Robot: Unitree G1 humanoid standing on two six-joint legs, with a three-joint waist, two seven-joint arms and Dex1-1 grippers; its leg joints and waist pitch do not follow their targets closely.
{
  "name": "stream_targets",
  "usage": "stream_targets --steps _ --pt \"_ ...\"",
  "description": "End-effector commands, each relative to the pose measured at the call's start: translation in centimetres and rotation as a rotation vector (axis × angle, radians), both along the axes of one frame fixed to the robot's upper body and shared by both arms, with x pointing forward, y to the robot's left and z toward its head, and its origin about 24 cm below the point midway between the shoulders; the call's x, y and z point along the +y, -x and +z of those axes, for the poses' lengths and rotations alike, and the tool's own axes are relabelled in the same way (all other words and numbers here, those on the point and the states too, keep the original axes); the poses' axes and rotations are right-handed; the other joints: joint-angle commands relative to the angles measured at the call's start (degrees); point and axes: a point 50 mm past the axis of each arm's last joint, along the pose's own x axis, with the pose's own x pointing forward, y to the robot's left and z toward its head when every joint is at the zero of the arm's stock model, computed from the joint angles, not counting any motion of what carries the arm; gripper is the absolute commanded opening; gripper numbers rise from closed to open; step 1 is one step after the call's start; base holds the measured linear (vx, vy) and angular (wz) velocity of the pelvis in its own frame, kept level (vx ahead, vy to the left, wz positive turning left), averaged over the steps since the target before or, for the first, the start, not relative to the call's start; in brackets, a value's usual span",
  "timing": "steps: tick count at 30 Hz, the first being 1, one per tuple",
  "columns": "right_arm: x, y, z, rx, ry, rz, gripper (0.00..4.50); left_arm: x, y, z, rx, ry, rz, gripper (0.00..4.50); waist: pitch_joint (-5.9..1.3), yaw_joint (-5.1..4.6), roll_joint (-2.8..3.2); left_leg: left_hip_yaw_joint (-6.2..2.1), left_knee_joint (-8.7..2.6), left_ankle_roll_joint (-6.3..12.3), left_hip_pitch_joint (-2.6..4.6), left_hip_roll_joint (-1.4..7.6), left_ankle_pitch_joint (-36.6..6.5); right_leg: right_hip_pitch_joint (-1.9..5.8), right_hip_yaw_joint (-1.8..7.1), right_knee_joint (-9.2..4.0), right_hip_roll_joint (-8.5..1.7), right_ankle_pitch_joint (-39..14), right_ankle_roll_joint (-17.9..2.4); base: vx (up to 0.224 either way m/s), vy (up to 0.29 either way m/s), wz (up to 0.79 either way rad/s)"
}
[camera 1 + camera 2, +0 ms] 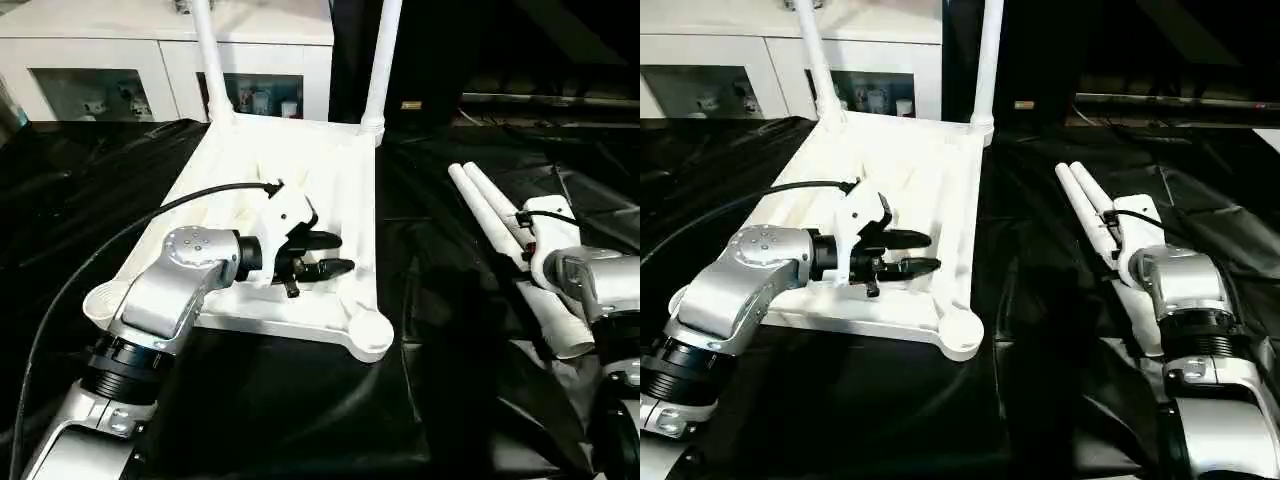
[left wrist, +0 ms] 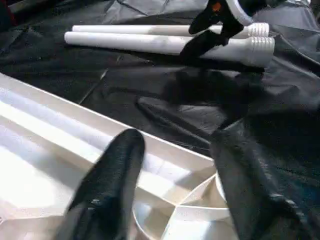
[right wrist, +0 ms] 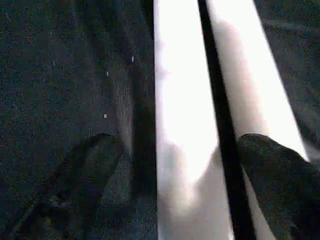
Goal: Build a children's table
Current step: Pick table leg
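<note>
At the upper left of the head view stood a white cabinet [image 1: 150,60] with glass doors. Below it, across the left and centre, the white tabletop [image 1: 345,190] lay upside down on the black-covered bench [image 1: 440,330], with two legs [image 1: 212,60] standing upright in its far corner sockets. The left gripper [image 1: 325,255] hung over the tabletop's near right part, its two black fingers [image 1: 338,267] parted with nothing between them. At the right of the frame, two loose legs [image 1: 485,215] lay side by side on the bench, with a narrow gap between them. The right gripper [image 3: 180,170] was above them, fingers spread wide: one finger [image 3: 90,165] over the black cover, the other [image 3: 280,175] over the further leg.
</note>
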Motion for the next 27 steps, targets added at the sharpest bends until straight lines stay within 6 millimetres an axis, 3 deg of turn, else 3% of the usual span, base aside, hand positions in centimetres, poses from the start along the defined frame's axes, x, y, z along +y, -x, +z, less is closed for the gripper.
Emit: stream_targets --steps 1,7,14,17,18,24,25,26,27 --pt "0.4 0.4 -0.2 0.017 -0.037 0.004 4.5 -0.2 0.2 0.1 -0.001 -0.015 -0.018 2.95 -4.25 0.08 0.2 -0.99 -3.67 -0.75 1.21 2.15 -11.3 3.21 3.0 -3.98 -3.15 -10.3 -11.9 0.0 0.0 0.0" --pt "1.7 0.3 0.1 0.014 -0.075 0.047 4.5 -0.1 0.1 0.1 -0.002 -0.026 -0.018 3.5 -4.26 0.06 0.26 -0.93 -3.65 -0.51 1.22 2.13 -11.3 3.18 2.98 -4.17 -3.17 -11.7 -11.5 0.0 0.0 0.0" --pt "3.5 -0.3 2.4 -0.077 -0.11 0.111 4.5 0.0 0.2 0.2 -0.01 -0.032 -0.014 4.03 -4.28 0.22 0.36 -1.04 -3.78 -1.08 1.33 2.24 -11.3 2.99 3.07 -4.16 -3.29 -12.7 -10.6 0.0 0.0 0.0" --pt "3.6 -0.5 2.8 -0.087 -0.113 0.102 4.5 0.1 0.1 0.2 -0.017 -0.034 -0.007 4.32 -4.26 0.14 0.29 -1.03 -3.78 -1.17 1.28 2.17 -11.2 2.98 3.06 -4.14 -3.27 -12.9 -10.6 0.0 0.0 0.0" --pt "3.5 -0.5 2.8 -0.083 -0.109 0.097 4.5 0.1 0.1 0.2 -0.018 -0.035 -0.005 4.4 -4.22 0.1 -0.08 -0.97 -3.8 -1.13 1.29 2.19 -11.2 2.95 3.08 -4.22 -3.26 -12.9 -10.6 0.0 0.0 0.0" --pt "3.2 0.3 -0.1 0.047 -0.074 0.063 4.5 0.2 0.0 0.2 -0.026 -0.044 0.007 4.48 -4.3 0.29 -0.2 -0.93 -3.68 -0.83 1.12 2.13 -9.6 3.07 3.08 -4.01 -3.36 -12.2 -10.7 0.0 0.0 0.0" --pt "3.3 0.5 -0.8 0.076 -0.074 0.064 4.5 0.2 0.1 0.1 -0.027 -0.046 0.008 4.48 -4.3 0.28 -0.72 -0.91 -3.71 -0.67 1.02 2.12 -9.4 3.15 3.05 -4.01 -3.38 -12.2 -10.6 0.0 0.0 0.0" --pt "3.3 0.6 -1.1 0.087 -0.076 0.063 4.5 0.2 0.1 0.1 -0.027 -0.047 0.009 4.48 -4.29 0.41 -0.44 -0.91 -3.69 -0.59 1.07 2.12 -9.2 3.1 3.07 -3.98 -3.47 -12.4 -10.6 0.0 0.0 0.0" --pt "3.3 0.7 -1.4 0.093 -0.08 0.06 4.5 0.3 0.1 0.2 -0.027 -0.049 0.009 4.48 -4.33 0.42 -0.58 -0.87 -3.65 -0.55 1.05 2.12 -9.1 3.12 3.1 -4.02 -3.5 -12.5 -10.5 0.0 0.0 0.0"
